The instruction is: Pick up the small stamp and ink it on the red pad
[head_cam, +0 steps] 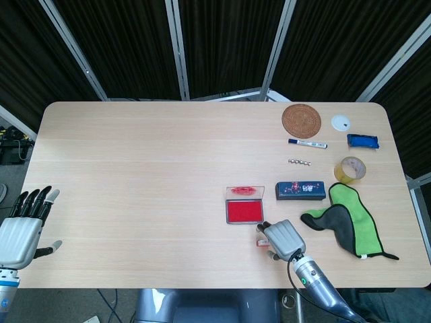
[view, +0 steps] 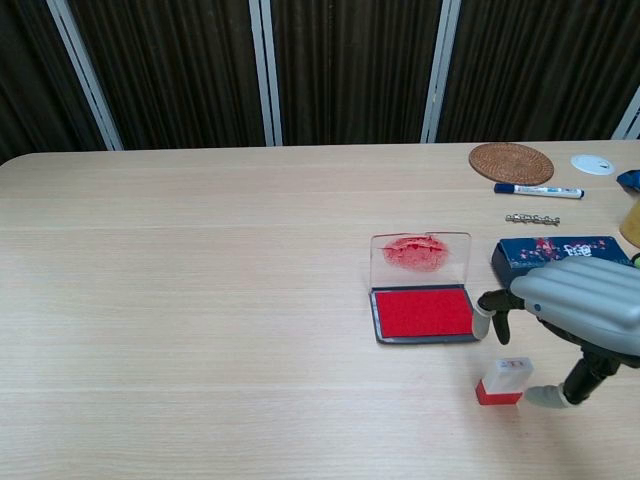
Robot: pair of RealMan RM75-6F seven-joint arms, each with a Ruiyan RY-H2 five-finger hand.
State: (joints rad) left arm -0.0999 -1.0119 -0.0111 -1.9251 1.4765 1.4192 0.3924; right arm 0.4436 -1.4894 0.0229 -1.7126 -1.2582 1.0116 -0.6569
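Right hand [view: 578, 305] hovers over small stamp [view: 504, 380], fingers apart, nothing held. Lower squarely, pinch its white top, then lift toward red ink pad [view: 425, 313].
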